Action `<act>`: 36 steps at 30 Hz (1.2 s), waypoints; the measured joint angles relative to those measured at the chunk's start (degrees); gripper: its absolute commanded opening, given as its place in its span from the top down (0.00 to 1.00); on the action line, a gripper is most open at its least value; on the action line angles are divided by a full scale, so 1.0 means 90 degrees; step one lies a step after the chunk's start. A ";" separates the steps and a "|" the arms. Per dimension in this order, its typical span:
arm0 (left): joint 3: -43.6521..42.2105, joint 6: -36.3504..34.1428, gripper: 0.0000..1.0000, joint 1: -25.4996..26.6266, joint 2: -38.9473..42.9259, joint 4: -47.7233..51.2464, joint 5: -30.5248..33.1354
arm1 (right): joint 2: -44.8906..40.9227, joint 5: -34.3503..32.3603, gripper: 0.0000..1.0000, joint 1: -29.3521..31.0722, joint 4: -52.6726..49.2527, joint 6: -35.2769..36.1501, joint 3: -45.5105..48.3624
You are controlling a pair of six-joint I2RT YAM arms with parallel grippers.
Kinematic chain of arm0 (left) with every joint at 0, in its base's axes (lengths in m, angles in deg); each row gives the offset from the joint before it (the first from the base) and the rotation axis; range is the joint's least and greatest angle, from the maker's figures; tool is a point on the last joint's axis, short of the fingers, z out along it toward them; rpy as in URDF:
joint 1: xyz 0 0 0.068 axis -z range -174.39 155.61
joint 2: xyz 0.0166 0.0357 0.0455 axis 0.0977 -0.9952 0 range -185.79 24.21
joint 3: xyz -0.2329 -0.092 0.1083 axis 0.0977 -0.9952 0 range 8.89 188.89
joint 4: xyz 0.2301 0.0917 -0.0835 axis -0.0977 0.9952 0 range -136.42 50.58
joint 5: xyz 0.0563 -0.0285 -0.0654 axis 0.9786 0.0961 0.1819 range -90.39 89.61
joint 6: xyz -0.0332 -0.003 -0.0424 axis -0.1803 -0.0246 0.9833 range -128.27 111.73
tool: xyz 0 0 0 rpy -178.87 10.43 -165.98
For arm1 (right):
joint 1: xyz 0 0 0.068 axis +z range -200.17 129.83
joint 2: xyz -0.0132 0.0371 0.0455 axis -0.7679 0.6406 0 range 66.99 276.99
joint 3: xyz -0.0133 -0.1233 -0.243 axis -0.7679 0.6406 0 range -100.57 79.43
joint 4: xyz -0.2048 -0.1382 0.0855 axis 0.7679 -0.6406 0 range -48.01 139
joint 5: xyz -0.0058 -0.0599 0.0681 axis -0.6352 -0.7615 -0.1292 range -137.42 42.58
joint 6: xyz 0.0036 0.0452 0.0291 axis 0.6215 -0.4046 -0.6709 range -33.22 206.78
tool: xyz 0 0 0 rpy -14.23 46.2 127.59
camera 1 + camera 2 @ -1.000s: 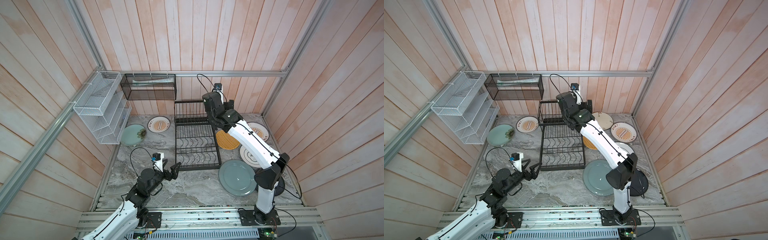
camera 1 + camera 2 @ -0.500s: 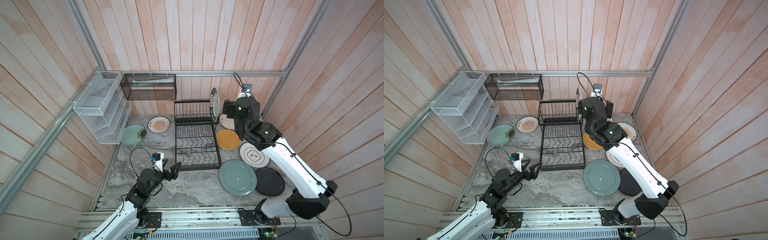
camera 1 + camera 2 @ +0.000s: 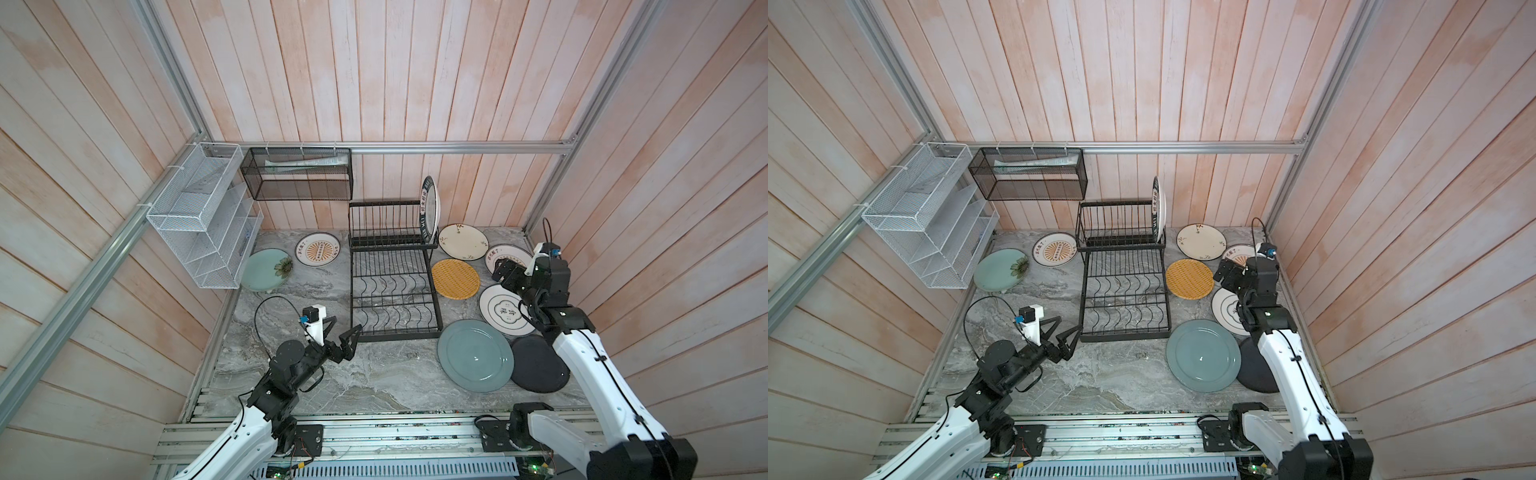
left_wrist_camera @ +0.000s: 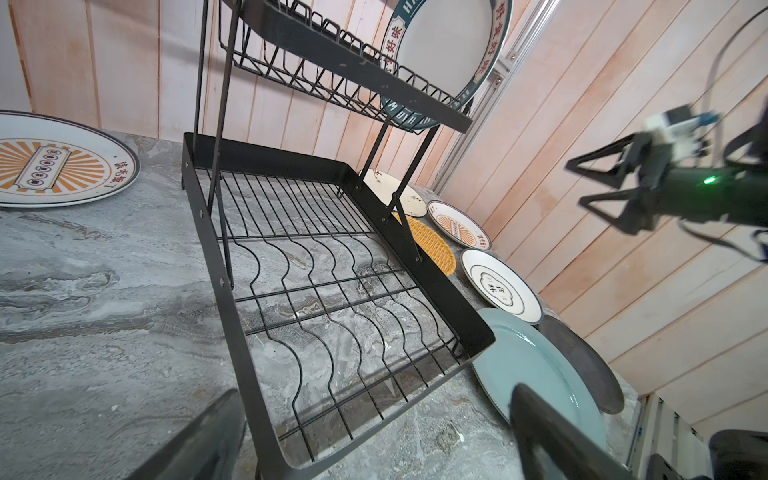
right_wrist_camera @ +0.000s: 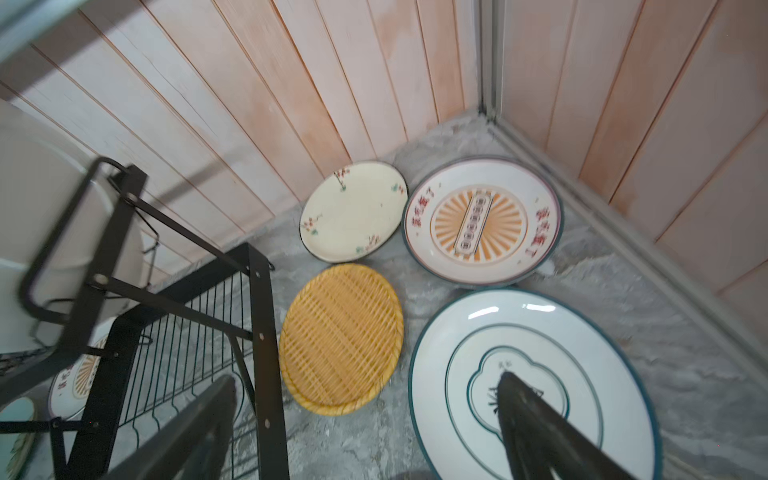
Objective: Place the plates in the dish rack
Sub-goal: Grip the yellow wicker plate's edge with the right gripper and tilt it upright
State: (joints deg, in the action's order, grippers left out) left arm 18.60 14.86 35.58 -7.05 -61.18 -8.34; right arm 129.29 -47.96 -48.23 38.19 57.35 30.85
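At frame right, hovering over the black-ringed plate [image 3: 496, 312], jaws wide; lower left, hanging by the dish rack [image 3: 390, 246], jaws wide.

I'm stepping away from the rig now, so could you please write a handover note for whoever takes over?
Left gripper open, empty, near the dish rack's front left corner.
Right gripper open, empty, above the plates right of the rack.
Done: one dark-rimmed plate stands upright at the upper tier's right end.
To do: eight lie flat on the table: pale green plate and sunburst plate left of the rack; cream floral plate, second sunburst plate, yellow woven plate, ringed white plate, grey-blue plate, black plate right of it.
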 measured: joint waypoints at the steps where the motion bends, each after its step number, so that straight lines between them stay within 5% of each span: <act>1: -0.0029 -0.0002 0.00 -0.0002 0.0032 0.0000 -0.0022 | 0.0262 0.0364 0.09 -0.0119 0.0170 -0.0126 0.0146; 11: -0.0056 -0.0002 0.00 -0.0002 0.0049 0.0019 -0.0085 | 0.1639 0.2249 0.16 -0.0185 0.1945 -0.1530 0.1008; 27: -0.0056 0.0204 0.00 0.0000 0.0294 0.0017 -0.0401 | 0.2960 0.2567 0.18 0.0039 0.3976 -0.3611 0.1710; 36: 0.0153 0.0338 0.00 0.0000 -0.0894 -0.0114 -0.1275 | 0.3796 0.2545 0.23 0.0219 0.4563 -0.4449 0.1438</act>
State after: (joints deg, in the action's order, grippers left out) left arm 19.98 17.90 35.58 -15.10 -62.21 -19.81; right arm 163.45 -25.05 -46.27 79.26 17.31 43.79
